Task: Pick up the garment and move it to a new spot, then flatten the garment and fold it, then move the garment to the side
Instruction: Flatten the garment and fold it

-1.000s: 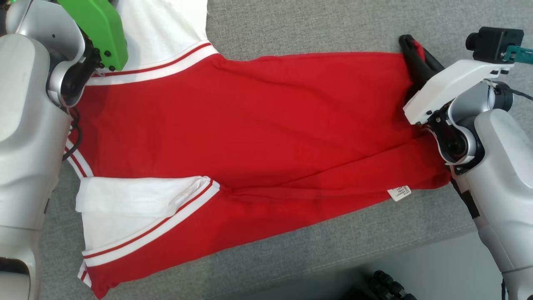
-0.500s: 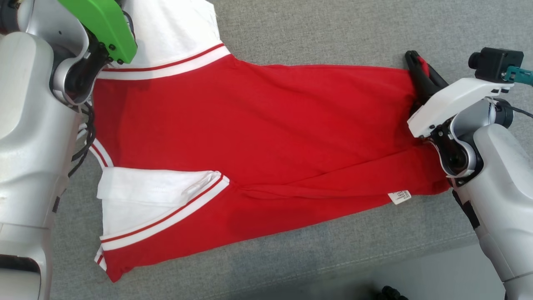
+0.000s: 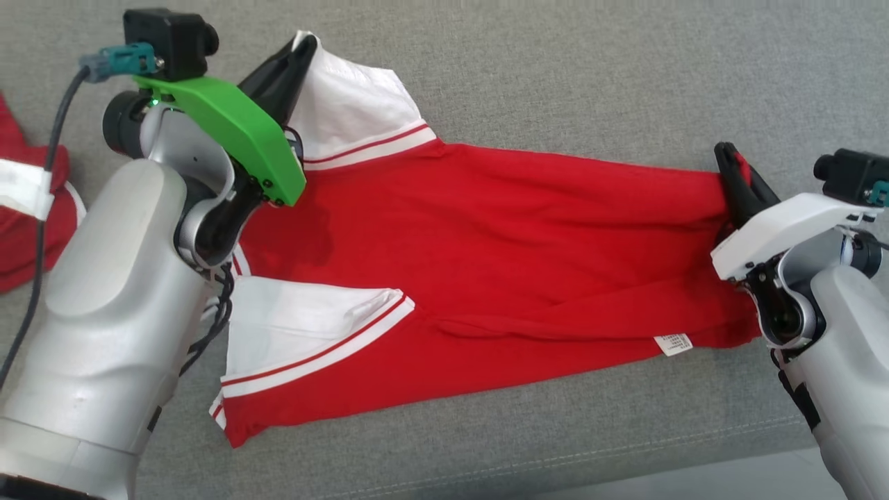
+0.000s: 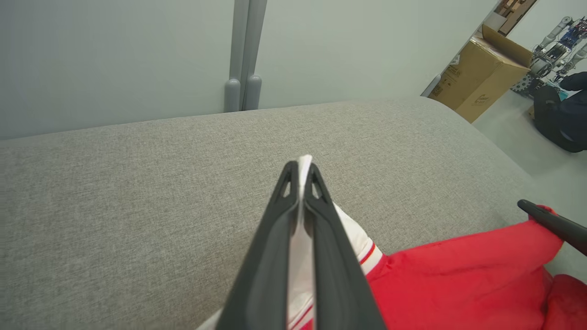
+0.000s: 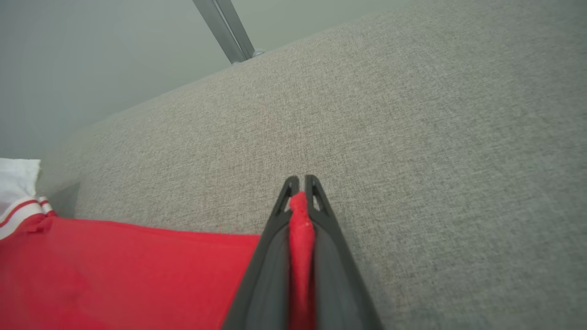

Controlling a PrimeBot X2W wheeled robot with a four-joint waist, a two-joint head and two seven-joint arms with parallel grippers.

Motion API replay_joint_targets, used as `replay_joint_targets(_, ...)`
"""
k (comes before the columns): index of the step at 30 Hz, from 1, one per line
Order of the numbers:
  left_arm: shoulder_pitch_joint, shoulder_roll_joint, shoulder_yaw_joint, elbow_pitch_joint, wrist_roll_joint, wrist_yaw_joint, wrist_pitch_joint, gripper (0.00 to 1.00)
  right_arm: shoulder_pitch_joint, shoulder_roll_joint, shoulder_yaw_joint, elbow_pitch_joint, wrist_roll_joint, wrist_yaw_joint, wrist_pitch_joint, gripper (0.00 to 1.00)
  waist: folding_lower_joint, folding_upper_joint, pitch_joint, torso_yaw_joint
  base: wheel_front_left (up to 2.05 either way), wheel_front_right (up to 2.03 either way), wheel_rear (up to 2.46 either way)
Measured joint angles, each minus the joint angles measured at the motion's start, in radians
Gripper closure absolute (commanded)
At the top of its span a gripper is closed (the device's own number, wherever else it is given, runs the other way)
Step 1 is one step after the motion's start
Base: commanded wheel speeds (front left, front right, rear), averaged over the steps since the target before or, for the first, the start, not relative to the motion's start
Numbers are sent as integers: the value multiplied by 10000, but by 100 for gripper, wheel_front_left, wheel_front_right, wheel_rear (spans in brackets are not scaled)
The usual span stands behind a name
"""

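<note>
A: What's carrying it?
B: Grey cushion (image 3: 569, 62). Coarse woven upholstery, rounded corners, a stitched seam along the front edge.

A: Where's the garment?
B: The garment (image 3: 528, 236) lies across the middle of the cushion, long axis parallel to the front edge. Sleeve end is toward the left edge, hem toward the right. It's a thin red knit tee with white sleeves and red-white striped bands. Limp stuff that should drape and crease easily.

A: Grippers?
B: Both are pinched narrow on cloth. The left gripper (image 3: 304, 48) clamps the white far sleeve, raised above the cushion. The right gripper (image 3: 730, 158) clamps the red far hem corner. The far edge looks taut between them.

A: Which step?
B: Folding, I'd say. The fold is under way.

A: Next move?
B: Probably carry the far edge over toward the near side, then release. The near sleeve (image 3: 305, 326) is doubled over on the body and a ridge runs toward the hem.

A: Small stuff?
B: A white care label (image 3: 672, 343) sticks out at the near hem corner. Another red-and-white cloth (image 3: 24, 208) sits bunched at the left edge.
</note>
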Motion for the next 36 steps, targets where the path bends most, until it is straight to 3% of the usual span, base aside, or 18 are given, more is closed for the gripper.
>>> replay_joint_targets(18,3229,884,-1070,-1645,-1112,0,-355,100,1989,-13,-48,121,477,357,-451,100,0,0,-2058,584,0,0,0)
replay_joint_targets(29,4626,1672,-1120,-2406,-1404,0,-355,100,2543,-174,-245,88,571,385,-688,100,0,0,-2469,875,0,0,0)
replay_joint_targets(36,5380,1806,-1120,-2696,-1762,0,-265,100,2547,-360,-142,90,568,523,-673,100,0,0,-2467,865,0,0,0)
